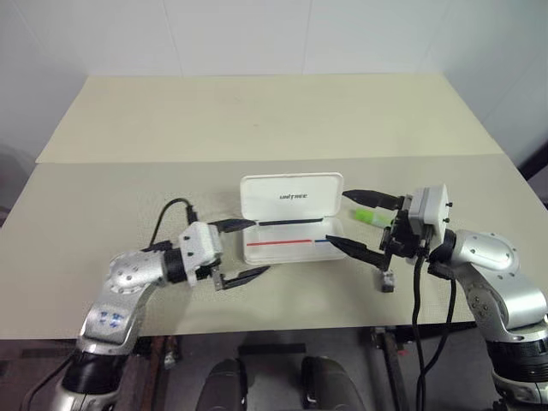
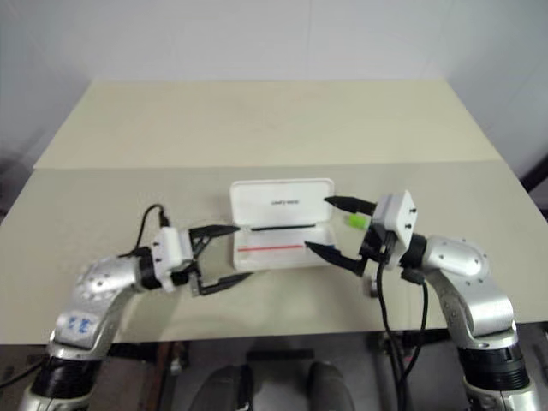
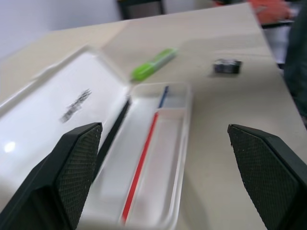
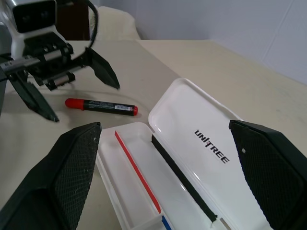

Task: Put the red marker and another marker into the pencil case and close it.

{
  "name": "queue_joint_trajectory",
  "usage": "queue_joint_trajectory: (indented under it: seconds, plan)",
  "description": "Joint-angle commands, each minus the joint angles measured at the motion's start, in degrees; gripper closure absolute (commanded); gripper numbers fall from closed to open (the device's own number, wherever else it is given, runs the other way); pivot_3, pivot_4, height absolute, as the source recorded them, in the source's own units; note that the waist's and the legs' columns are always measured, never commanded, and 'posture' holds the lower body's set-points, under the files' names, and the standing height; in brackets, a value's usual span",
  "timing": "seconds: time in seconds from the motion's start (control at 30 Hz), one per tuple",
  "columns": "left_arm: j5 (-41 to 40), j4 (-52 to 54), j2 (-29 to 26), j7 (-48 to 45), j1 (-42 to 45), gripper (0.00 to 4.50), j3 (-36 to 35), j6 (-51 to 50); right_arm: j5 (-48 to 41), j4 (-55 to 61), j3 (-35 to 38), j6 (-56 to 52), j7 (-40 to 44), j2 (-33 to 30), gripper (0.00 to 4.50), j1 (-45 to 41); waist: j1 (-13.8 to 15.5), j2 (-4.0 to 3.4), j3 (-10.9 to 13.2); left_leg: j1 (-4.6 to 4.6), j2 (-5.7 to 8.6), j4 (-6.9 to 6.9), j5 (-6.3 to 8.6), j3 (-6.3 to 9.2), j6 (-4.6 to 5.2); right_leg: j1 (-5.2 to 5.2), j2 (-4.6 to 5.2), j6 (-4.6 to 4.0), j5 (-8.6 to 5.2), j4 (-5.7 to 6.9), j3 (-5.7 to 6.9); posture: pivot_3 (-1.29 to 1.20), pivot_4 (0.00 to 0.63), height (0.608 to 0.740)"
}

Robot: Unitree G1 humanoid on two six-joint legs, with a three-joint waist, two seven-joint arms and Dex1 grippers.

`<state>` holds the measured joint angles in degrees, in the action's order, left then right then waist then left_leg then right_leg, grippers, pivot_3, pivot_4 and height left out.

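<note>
The left gripper (image 1: pixel 241 251) hides the red marker (image 4: pixel 101 106) from the head views. The right gripper (image 1: pixel 360 223) covers part of the green marker (image 1: pixel 366 215).

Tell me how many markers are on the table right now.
2: the red marker lies beside the open pencil case near the left gripper; the green highlighter lies off its other end.
</note>
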<state>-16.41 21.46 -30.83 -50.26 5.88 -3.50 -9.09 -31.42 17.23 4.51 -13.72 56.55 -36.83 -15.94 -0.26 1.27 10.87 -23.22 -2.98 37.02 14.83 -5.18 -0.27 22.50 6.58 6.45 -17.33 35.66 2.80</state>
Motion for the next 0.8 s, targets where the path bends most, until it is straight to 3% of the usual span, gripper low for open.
queue_joint_trajectory:
  seconds: [0.03,0.17,0.4,0.73,0.8]
  plan:
    - [-0.4,4.6,-0.6,4.7,-6.7,0.02,-6.0,-0.8,-0.7,-0.5,-0.1,1.6,2.8,-0.1,0.0,-1.7,0.0,0.0,0.0,0.0,-0.02,0.0,0.0,0.0,0.0,-0.01,0.0,0.0,0.0,-0.01,0.01,0.0,0.15,0.74]
    - [3.2,3.6,0.2,12.3,-15.0,0.02,-12.0,-1.9,-1.0,-2.8,-0.8,2.7,7.9,-0.8,0.0,-3.4,0.0,0.0,0.0,0.02,-0.11,-0.02,0.03,0.03,0.01,0.0,0.02,-0.03,0.02,-0.06,-0.01,0.0,0.15,0.74]
    - [7.1,-2.5,0.9,17.9,-14.1,0.02,-9.0,-4.7,2.6,-6.5,-2.7,8.5,18.0,-4.8,0.0,-3.9,0.3,0.0,0.0,0.0,-0.16,-0.04,0.11,0.06,0.0,0.01,0.09,-0.31,-0.01,-0.16,0.02,0.0,0.15,0.74]
    - [6.6,-6.5,5.1,19.7,-9.5,0.02,-3.3,-8.2,2.4,-5.9,-2.2,7.6,17.3,-4.6,0.0,-4.8,0.4,-0.02,0.0,0.01,-0.26,-0.05,0.23,0.07,-0.02,0.05,0.08,-0.16,0.08,-0.23,-0.04,0.0,0.15,0.74]
    - [6.0,-6.6,6.4,20.3,-8.8,0.43,-2.7,-9.7,2.2,-5.2,-2.1,7.0,16.5,-4.5,0.0,-4.9,0.6,-0.08,-0.1,0.01,-0.23,-0.02,0.24,0.07,-0.02,0.02,0.11,-0.15,0.09,-0.23,-0.02,0.0,0.15,0.74]
